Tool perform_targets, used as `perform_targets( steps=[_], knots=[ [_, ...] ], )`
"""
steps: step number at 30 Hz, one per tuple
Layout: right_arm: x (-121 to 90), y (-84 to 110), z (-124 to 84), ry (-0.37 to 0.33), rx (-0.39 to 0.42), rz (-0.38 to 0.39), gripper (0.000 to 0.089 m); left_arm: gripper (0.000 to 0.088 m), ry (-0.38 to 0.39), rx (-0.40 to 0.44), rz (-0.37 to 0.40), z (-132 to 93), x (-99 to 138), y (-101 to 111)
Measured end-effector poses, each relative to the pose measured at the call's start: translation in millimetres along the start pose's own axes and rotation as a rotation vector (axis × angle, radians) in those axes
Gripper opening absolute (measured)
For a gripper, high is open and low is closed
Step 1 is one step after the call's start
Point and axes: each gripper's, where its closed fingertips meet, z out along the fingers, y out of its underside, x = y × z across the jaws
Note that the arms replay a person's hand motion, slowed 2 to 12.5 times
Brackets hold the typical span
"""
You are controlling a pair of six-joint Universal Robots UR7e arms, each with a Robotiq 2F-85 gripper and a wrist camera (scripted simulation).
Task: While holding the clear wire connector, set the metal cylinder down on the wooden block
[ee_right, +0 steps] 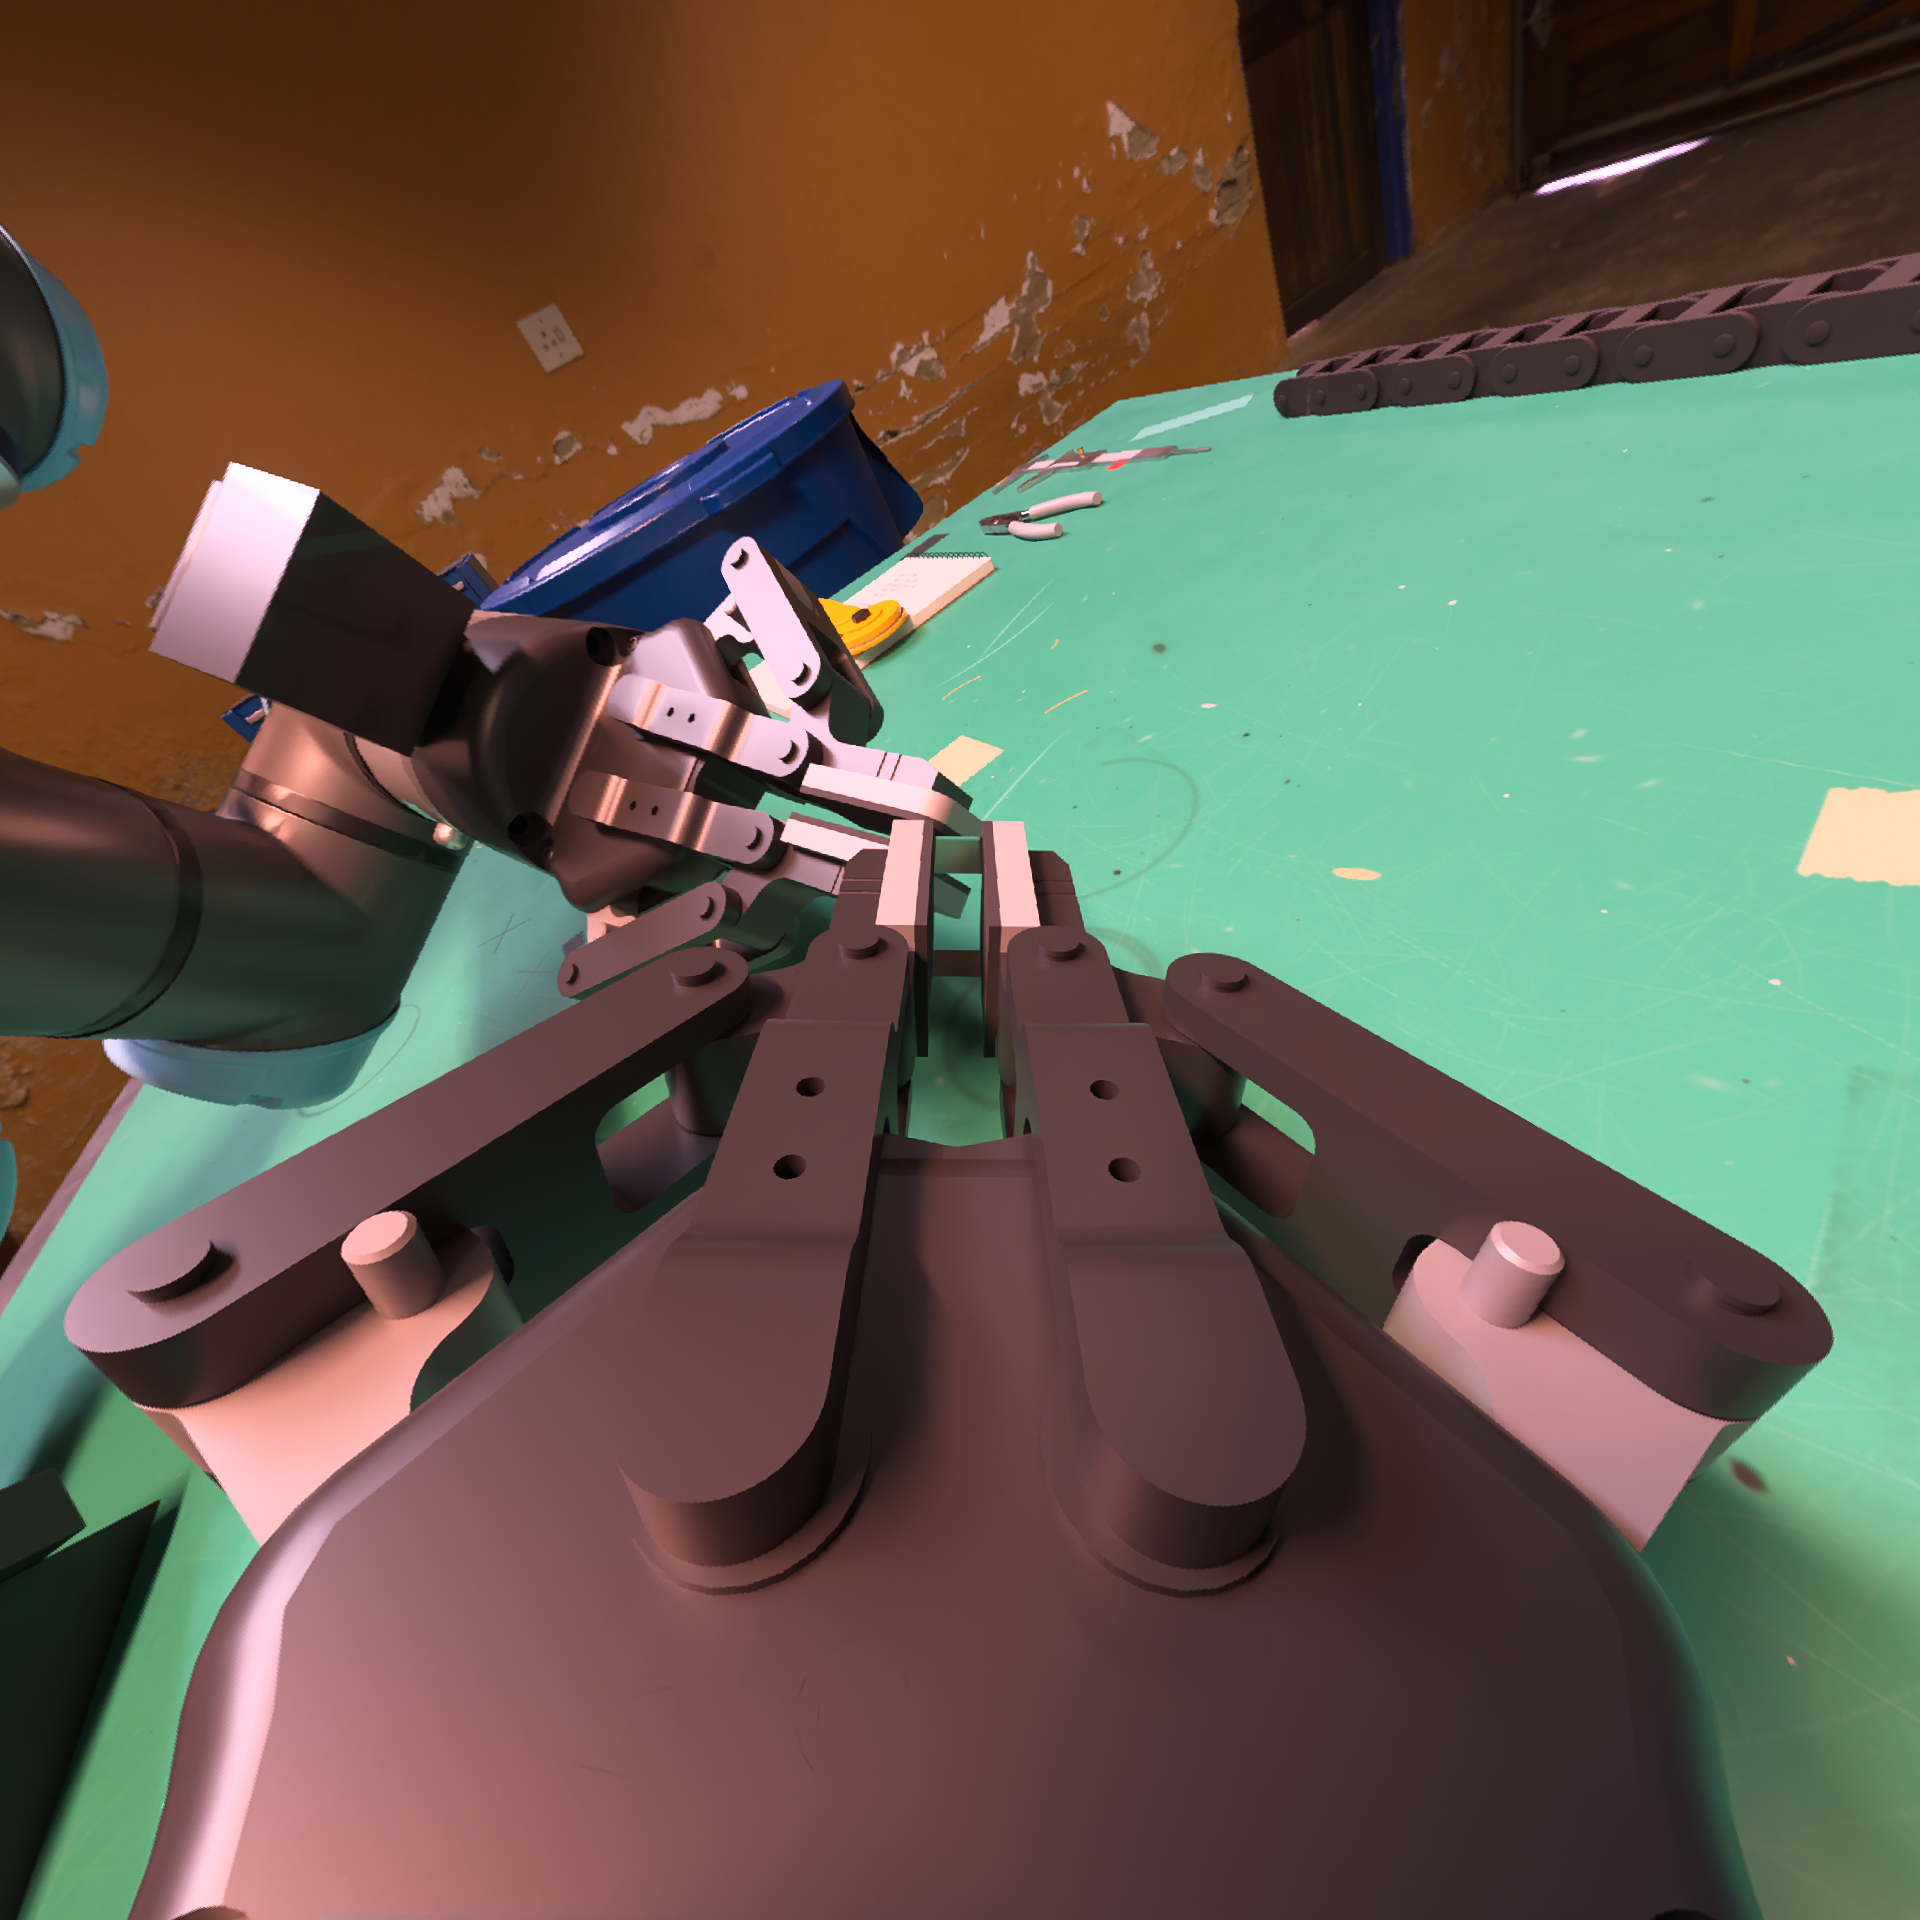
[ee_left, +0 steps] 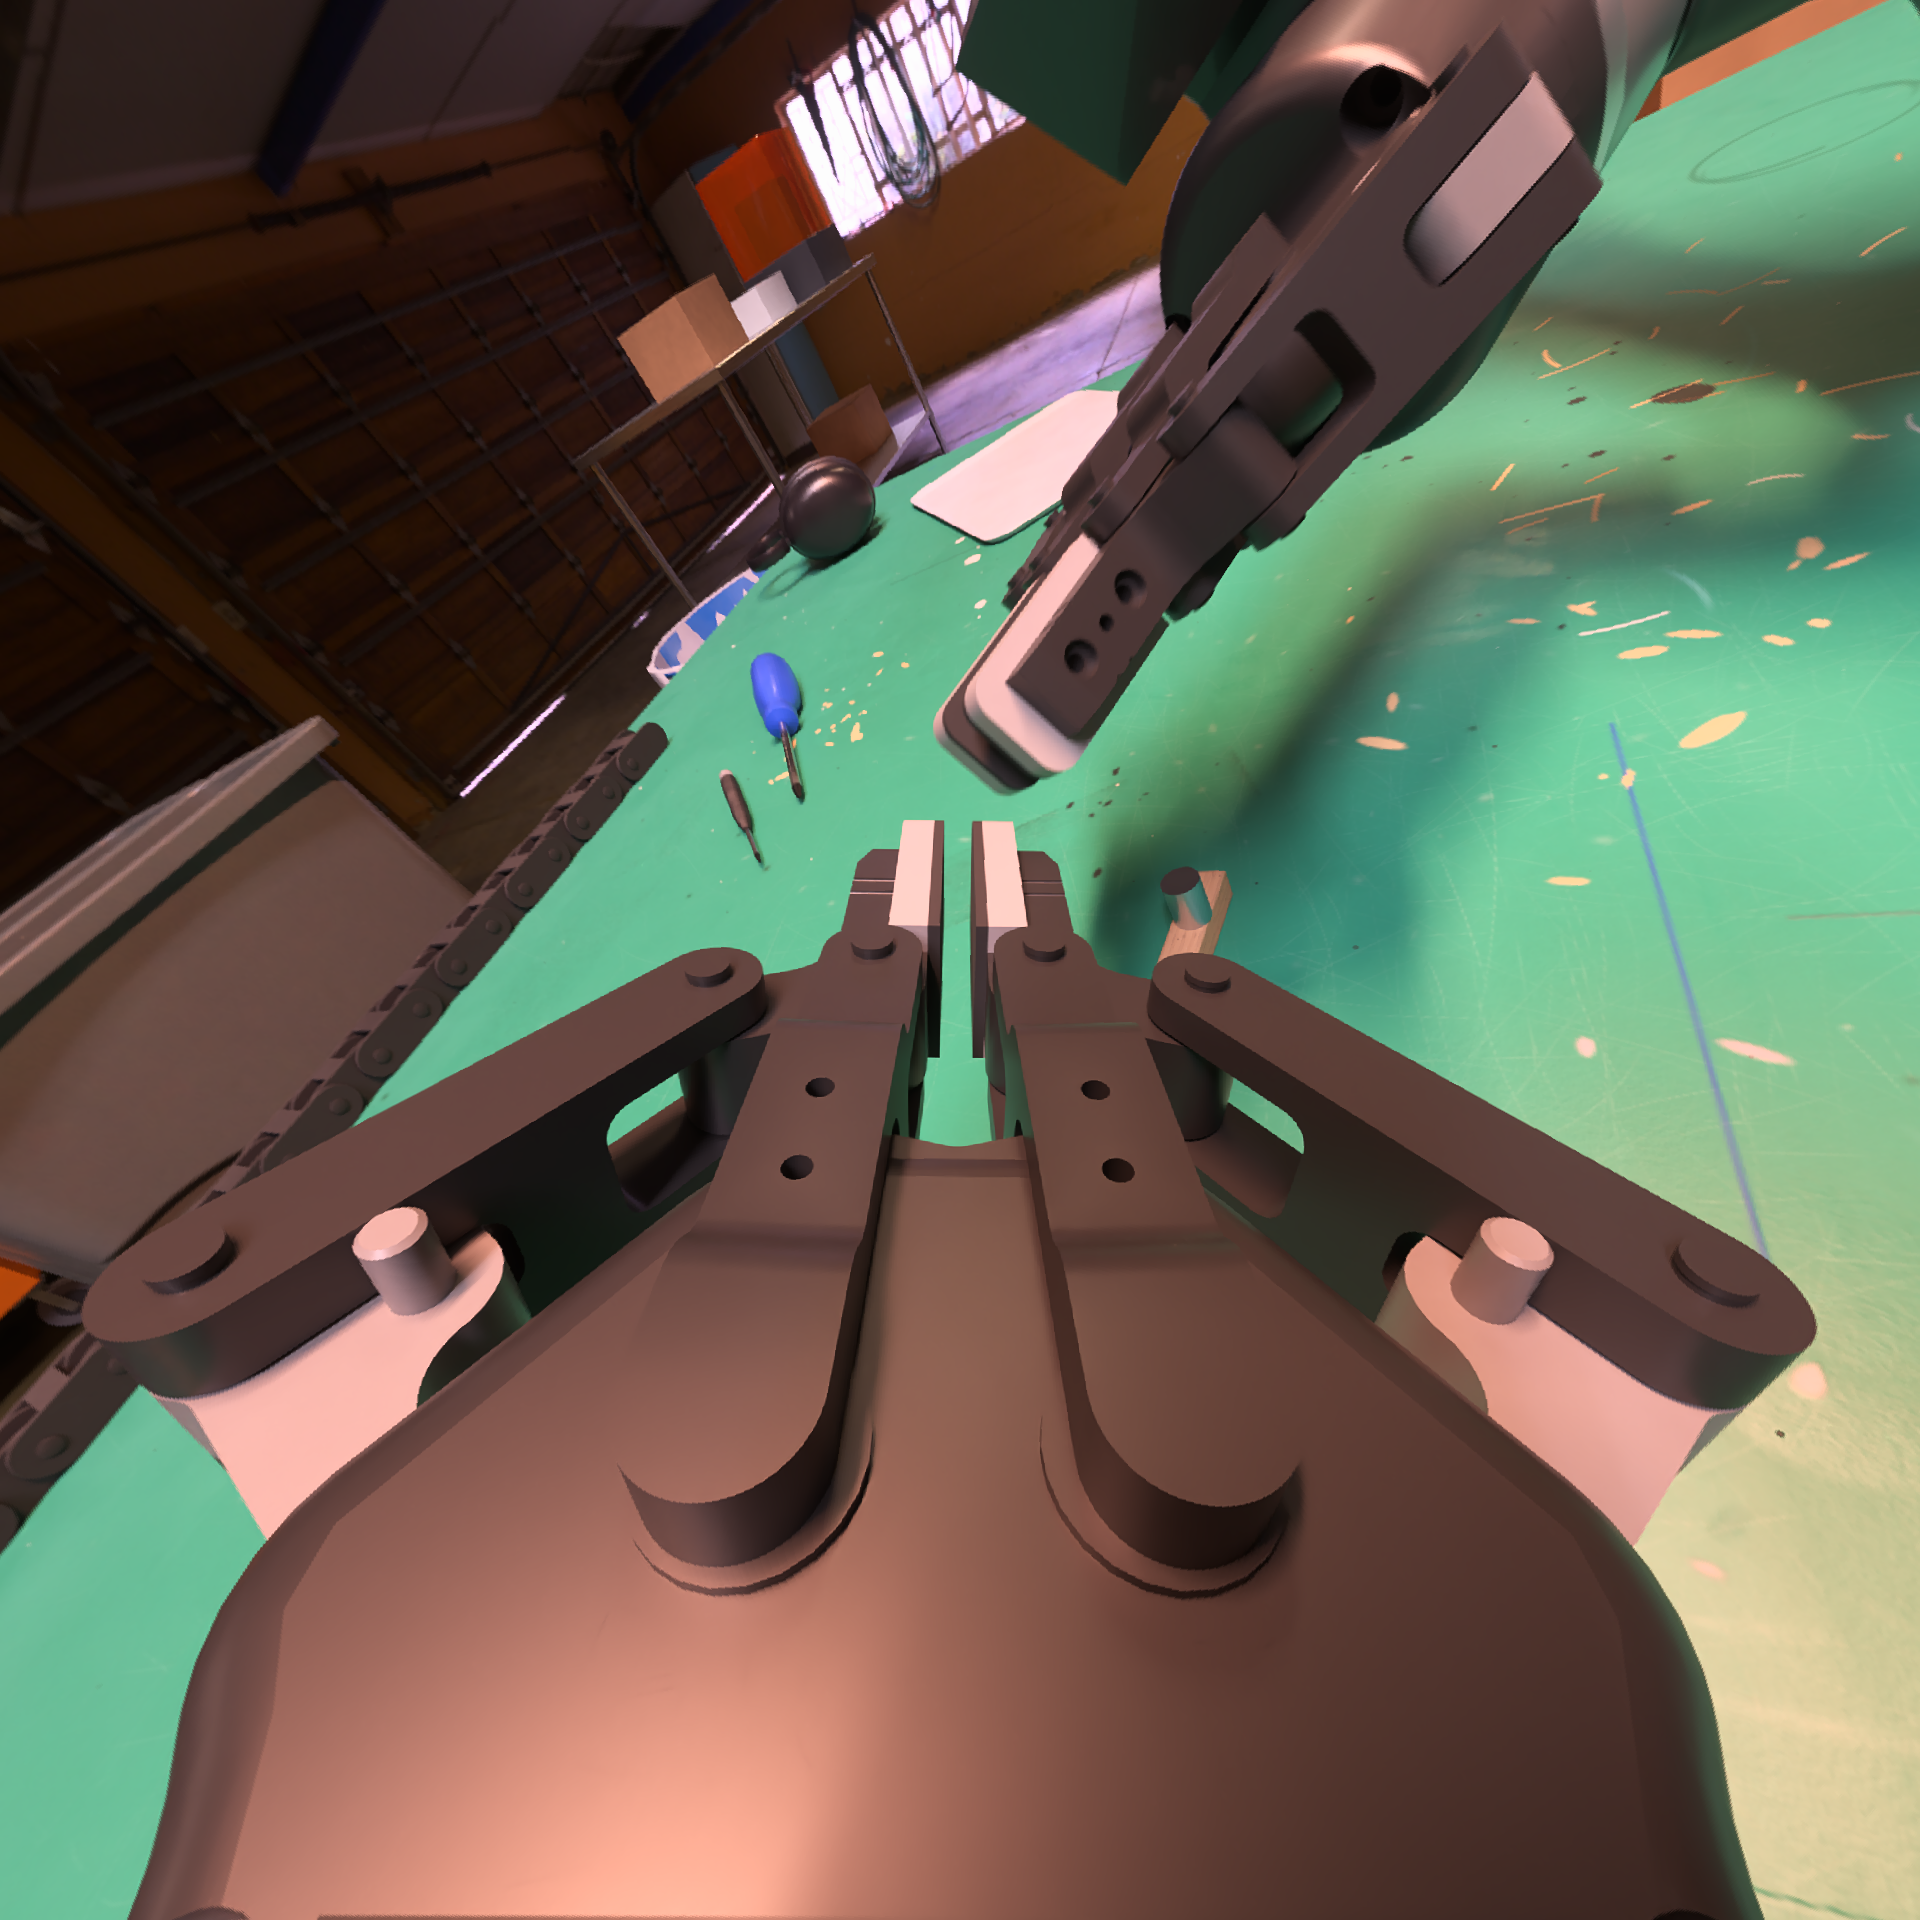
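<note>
The small metal cylinder (ee_left: 1188,899) stands upright on the pale wooden block (ee_left: 1195,940), just right of my left gripper (ee_left: 958,873). The left jaws stand a narrow gap apart with nothing between them. My right gripper (ee_right: 958,862) is shut on the clear wire connector (ee_right: 958,904), a see-through piece between its pads, held just above the green table. In the left wrist view the right gripper (ee_left: 1013,727) hangs a little beyond the block. In the right wrist view the left gripper (ee_right: 914,821) reaches in from the left, its tips close to mine.
On the green table (ee_left: 1455,1039) lie a blue screwdriver (ee_left: 774,691), a small dark screwdriver (ee_left: 740,810), a dark ball (ee_left: 828,507) and a white pad (ee_left: 1013,468). A cable chain (ee_right: 1621,343) runs along the edge. Pliers (ee_right: 1039,516), a notepad (ee_right: 920,582) and a blue bin (ee_right: 717,499) sit farther off.
</note>
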Motion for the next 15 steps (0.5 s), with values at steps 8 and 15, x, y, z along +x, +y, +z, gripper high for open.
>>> perform_targets(
  steps=[8, 15],
  knots=[
    [-1.3, -0.9, 7.3, 0.025, 0.004, -0.032, 0.008, 0.0, -0.008, 0.022, 0.037, -4.7, -0.5, -6.5],
    [-3.0, -3.6, 6.5, -0.004, 0.032, 0.008, 0.008, 0.0, -0.009, 0.006, 0.043, -4.3, -1.3, -2.1]
  ],
)
